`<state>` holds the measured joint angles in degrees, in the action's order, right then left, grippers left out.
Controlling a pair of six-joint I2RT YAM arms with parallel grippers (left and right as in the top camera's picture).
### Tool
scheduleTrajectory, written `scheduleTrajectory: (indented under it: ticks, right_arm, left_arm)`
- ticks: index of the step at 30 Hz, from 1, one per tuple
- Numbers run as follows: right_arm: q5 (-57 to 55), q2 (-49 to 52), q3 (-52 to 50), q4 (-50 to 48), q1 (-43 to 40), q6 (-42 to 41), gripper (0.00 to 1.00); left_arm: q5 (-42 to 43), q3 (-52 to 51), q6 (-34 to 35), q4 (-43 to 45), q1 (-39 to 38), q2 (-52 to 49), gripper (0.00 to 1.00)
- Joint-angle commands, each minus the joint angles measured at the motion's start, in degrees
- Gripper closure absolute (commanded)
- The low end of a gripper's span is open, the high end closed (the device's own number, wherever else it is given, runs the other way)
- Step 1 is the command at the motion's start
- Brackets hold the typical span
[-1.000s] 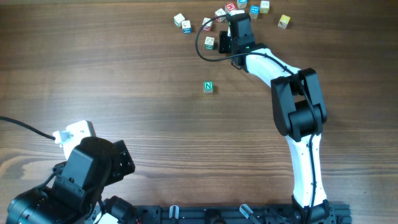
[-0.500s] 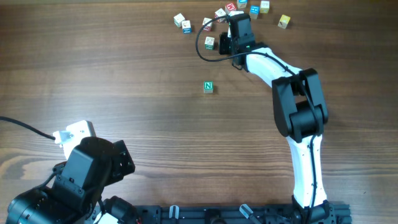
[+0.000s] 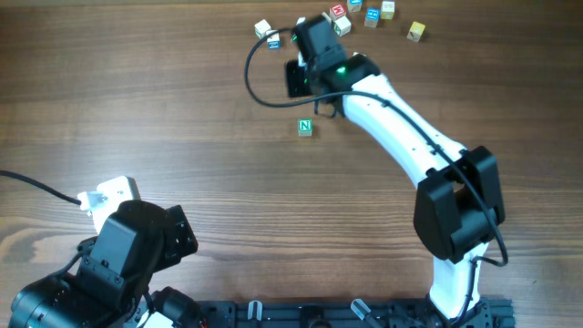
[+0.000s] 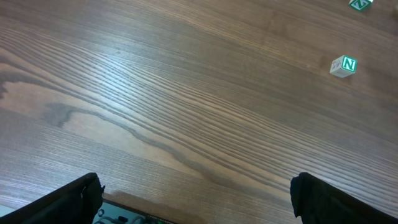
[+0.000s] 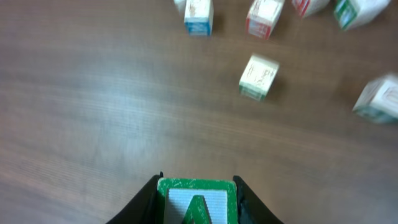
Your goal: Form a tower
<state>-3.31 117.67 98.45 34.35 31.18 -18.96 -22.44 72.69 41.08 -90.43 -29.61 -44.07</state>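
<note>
My right gripper (image 5: 198,184) is shut on a whitish letter cube with a green border and green letter (image 5: 198,202), held above the bare wood. From overhead that gripper (image 3: 299,78) hangs just behind a single loose cube with a green N (image 3: 305,128), and the held cube is hidden under it. The N cube (image 4: 344,65) also shows far off in the left wrist view. My left gripper (image 4: 199,202) is open at the near left of the table, with nothing between its fingers (image 4: 78,200). No tower shows in any view.
Several loose letter cubes lie scattered at the table's far edge, among them a white one (image 3: 263,29), a red one (image 3: 339,11) and a yellow one (image 3: 416,31). In the right wrist view a pale cube (image 5: 258,76) lies ahead, with others behind it. A black cable (image 3: 258,87) loops left of the right wrist.
The right gripper closed on the green cube that stood beside it, lifted it, and swung left and nearer to the N cube. The left arm has not moved.
</note>
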Motion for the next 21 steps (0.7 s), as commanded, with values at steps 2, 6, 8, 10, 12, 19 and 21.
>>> scheduleTrajectory:
  ticks: [2,6,8,10,12,19,21]
  right_arm:
    - [-4.5,1.4,-4.9,1.7,1.2,-10.4,0.81]
    - [-1.0,1.4,-8.4,0.8,1.2,-11.0,0.81]
    - [0.3,1.4,-9.0,0.7,1.5,-10.5,0.82]
    - [0.4,1.4,-9.0,-0.5,2.8,-7.4,0.82]
    - [0.4,1.4,-9.0,-2.1,4.4,-6.1,0.82]
    - [-4.7,3.4,-9.8,-3.0,8.7,-11.3,0.81]
    - [-4.2,4.2,-9.8,-3.9,8.7,-11.2,0.81]
  left_arm:
    - [0.3,-0.1,0.8,0.0,0.3,0.0,0.0]
    - [0.3,-0.1,0.8,-0.1,0.3,0.0,0.0]
    - [0.3,-0.1,0.8,0.0,0.3,0.0,0.0]
    - [0.3,-0.1,0.8,-0.1,0.3,0.0,0.0]
    - [0.3,-0.1,0.8,-0.1,0.3,0.0,0.0]
    - [0.3,-0.1,0.8,-0.1,0.3,0.0,0.0]
    - [0.3,-0.1,0.8,0.0,0.3,0.0,0.0]
